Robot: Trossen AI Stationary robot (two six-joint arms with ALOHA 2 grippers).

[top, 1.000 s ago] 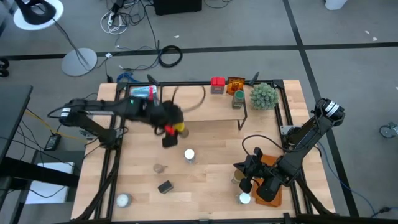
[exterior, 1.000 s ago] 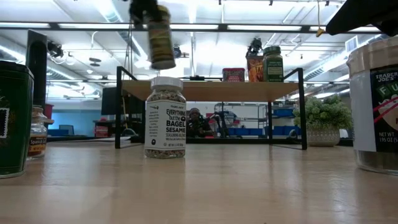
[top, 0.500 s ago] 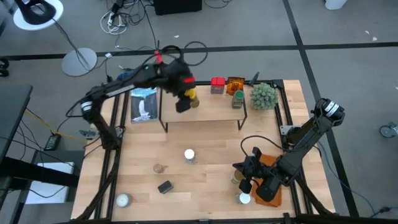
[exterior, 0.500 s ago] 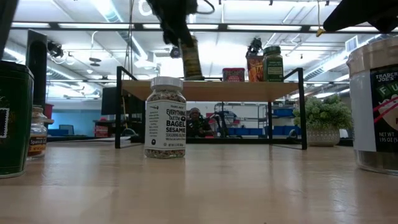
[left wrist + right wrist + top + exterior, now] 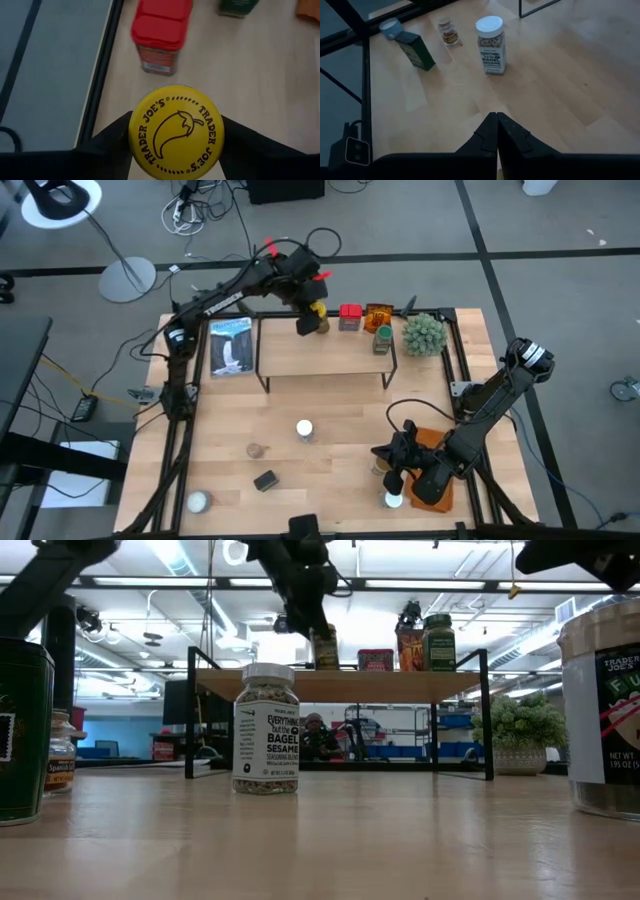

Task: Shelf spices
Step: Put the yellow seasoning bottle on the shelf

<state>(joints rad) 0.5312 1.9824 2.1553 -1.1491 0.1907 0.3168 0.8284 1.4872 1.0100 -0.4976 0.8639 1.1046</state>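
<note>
Left gripper (image 5: 176,145) pinches the yellow-lidded jar (image 5: 176,132) by its sides; it looks rigid, light, possibly slick glass.

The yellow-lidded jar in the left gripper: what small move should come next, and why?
Probably lower it a little and open. The left gripper holds the yellow-lidded jar over the shelf, beside the red box, seemingly at board level.

Grey floor (image 5: 420,220), black cables (image 5: 215,210), ceiling strip lights (image 5: 400,584)
</note>
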